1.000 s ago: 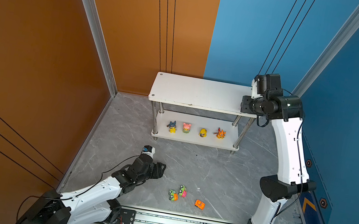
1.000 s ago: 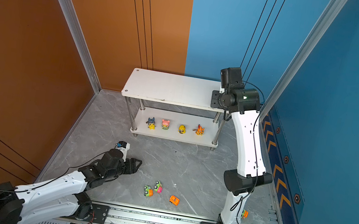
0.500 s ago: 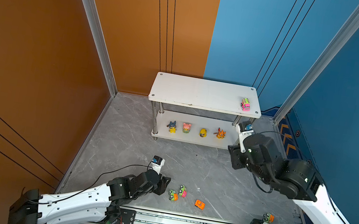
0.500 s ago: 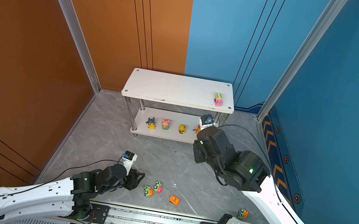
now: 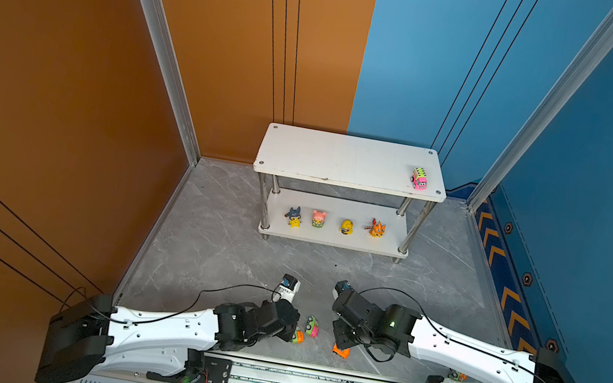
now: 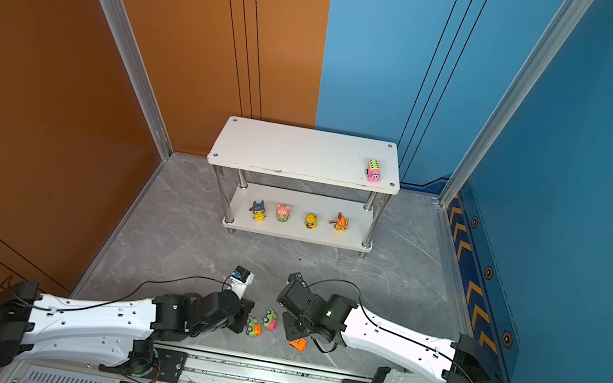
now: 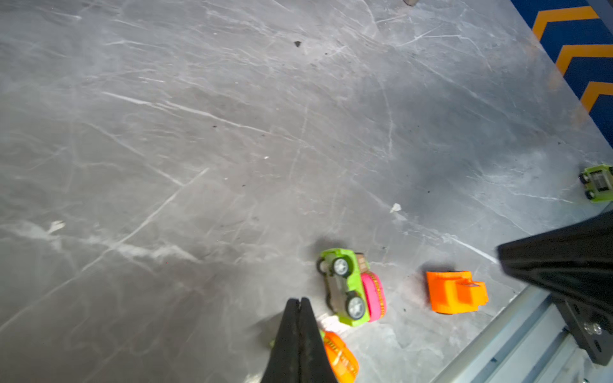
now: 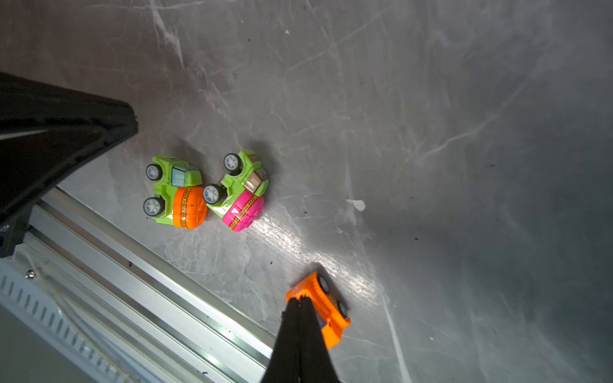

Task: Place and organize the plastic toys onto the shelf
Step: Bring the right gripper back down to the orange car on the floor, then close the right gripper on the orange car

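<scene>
The shelf [image 5: 343, 161] stands at the far side of the tabletop [image 8: 431, 132]. A pink car [image 5: 419, 178] sits on the right end of its upper board. On the lower board stand in one row a dark blue figure [image 5: 294, 216], a pink figure [image 5: 318, 218], a yellow figure [image 5: 347, 226] and an orange figure [image 5: 377, 228].

Near the arms, a green car with orange back [image 8: 175, 195] lies on the tabletop just beside a green car with pink back [image 8: 240, 192]. An orange car [image 8: 328, 311] lies apart from them.

The left hand [image 7: 300, 303] has its fingers pressed together and holds nothing. It is beside the green car with orange back. The right hand [image 8: 300, 301] is also closed and empty, with its tips at the orange car.
</scene>
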### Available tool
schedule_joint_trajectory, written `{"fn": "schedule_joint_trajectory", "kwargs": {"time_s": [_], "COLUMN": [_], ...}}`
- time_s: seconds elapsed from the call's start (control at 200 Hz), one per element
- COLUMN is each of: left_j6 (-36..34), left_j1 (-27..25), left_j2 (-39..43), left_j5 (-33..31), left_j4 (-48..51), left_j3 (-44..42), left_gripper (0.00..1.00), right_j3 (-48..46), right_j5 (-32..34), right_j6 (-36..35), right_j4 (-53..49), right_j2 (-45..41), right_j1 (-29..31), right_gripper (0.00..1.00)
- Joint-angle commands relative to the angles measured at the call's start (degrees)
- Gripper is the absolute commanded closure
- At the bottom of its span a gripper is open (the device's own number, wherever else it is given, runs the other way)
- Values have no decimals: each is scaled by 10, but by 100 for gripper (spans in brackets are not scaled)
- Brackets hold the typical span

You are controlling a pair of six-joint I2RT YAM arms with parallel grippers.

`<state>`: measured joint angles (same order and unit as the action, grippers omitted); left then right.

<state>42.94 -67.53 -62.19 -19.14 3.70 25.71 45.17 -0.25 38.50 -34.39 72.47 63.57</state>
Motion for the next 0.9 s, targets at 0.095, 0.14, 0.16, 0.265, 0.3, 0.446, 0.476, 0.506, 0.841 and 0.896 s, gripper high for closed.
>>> {"fn": "schedule_joint_trajectory", "kwargs": {"time_s": [0.095,0.14,0.16,0.265,0.3,0.446,0.476,0.506,0.841,0.896], "left_j6": [-7,-8,-9,-9,-8,-4,-3,-2,-1,-1], "left_j1": [-16,-12,-10,2,4,11,13,16,49,53], "left_j2": [-39,-41,-42,-46,-45,-35,-33,-30,-20,-20], "left_j5": [-2,-1,1,9,10,14,14,14,35,39], "left_j4": [-32,-34,-35,-37,-37,-33,-32,-32,-41,-43], "left_j3": [31,32,33,36,35,28,27,24,13,12], "left_gripper": [100,100,100,100,100,100,100,100,100,100], "right_j3": [-15,-21,-22,-17,-14,-7,-8,-10,-28,-28], "right_j5": [-22,-23,-21,1,12,30,29,27,3,2], "right_j6": [6,-1,-3,-18,-25,-41,-43,-46,-49,-47], "right_j4": [-35,-42,-44,-60,-63,-68,-67,-65,-19,-13], "right_j2": [-20,-17,-15,18,31,67,69,72,107,111], "right_j1": [26,35,39,45,44,38,38,38,35,33], "right_gripper": [53,45,44,40,39,40,40,39,58,64]}}
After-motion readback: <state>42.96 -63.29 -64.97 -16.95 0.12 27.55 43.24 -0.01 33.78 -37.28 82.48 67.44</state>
